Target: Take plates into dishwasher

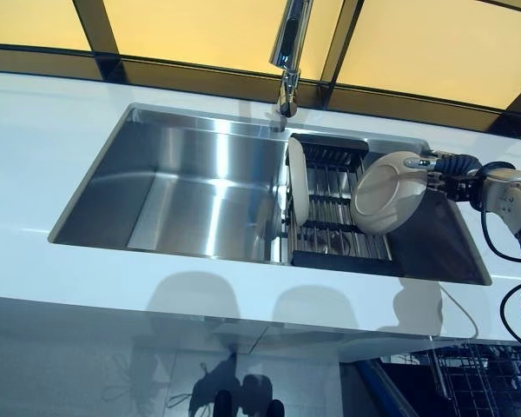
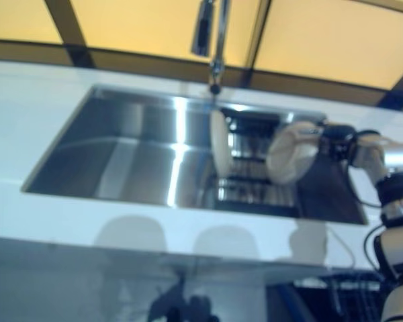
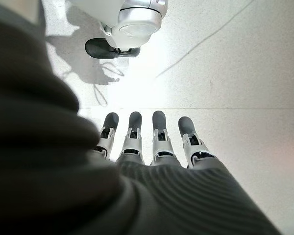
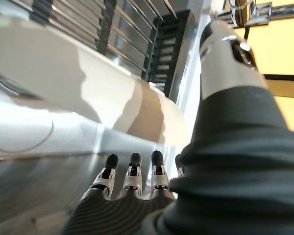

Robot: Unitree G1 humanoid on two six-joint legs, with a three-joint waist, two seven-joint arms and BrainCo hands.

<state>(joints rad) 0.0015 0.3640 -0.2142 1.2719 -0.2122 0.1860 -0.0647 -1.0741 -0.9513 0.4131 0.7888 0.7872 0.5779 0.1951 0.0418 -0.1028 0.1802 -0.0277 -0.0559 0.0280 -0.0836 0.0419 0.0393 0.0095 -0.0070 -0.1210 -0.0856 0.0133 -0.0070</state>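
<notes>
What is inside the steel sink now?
A black dish rack holding one upright white plate; another round white plate leans in its right side, the open right robot hand beside it. That plate covers part of the rack.

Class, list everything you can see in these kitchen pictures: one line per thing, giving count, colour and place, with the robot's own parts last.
Sink: one, steel, set in the counter.
Counter: one, white, around the sink.
Tap: one, chrome, behind the sink.
Drying rack: one, dark, in the sink's right part.
Standing plate: one, white, on edge in the rack.
Second plate: one, white, leaning in the rack's right side.
Wire basket: one, dark, below the counter at right.
Right hand: open at the second plate's rim.
Left hand: fingers straight, over the floor.
</notes>
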